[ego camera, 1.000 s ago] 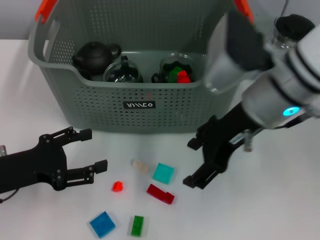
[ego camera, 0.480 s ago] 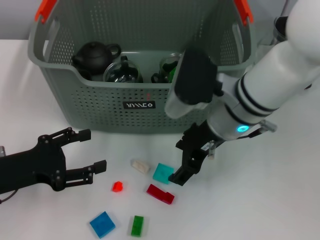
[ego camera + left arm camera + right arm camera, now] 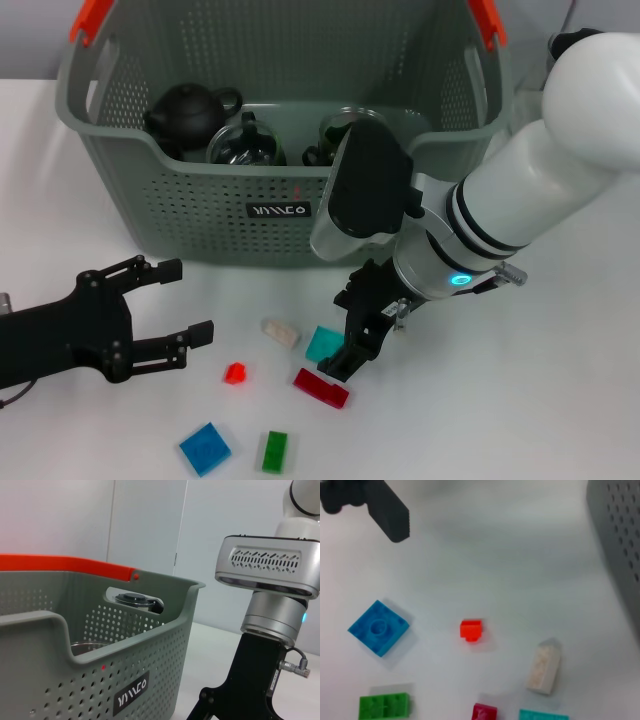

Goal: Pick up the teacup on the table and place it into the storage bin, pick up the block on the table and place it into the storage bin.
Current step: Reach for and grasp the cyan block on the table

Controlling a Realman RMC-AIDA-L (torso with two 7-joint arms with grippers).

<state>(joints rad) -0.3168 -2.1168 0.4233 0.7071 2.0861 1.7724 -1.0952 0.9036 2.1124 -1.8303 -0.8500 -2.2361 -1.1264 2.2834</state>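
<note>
Perforated grey-green plastic storage bin (image 3: pixel 200 200) stands at the white table's (image 3: pixel 560 400) far edge. Our right gripper (image 3: pixel 349 338) hovers spread and empty over the flat teal block (image 3: pixel 322 342); our left gripper (image 3: pixel 170 305) rests spread, empty.

My right arm (image 3: pixel 520 200) was white w/ black rings, cyan LED; black fingers (image 3: pixel 345 362). Left gripper (image 3: pixel 150 310) all matte black.

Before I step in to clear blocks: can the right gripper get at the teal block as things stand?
Probably yes: the right gripper hangs open beside the teal block, nothing between them.
</note>
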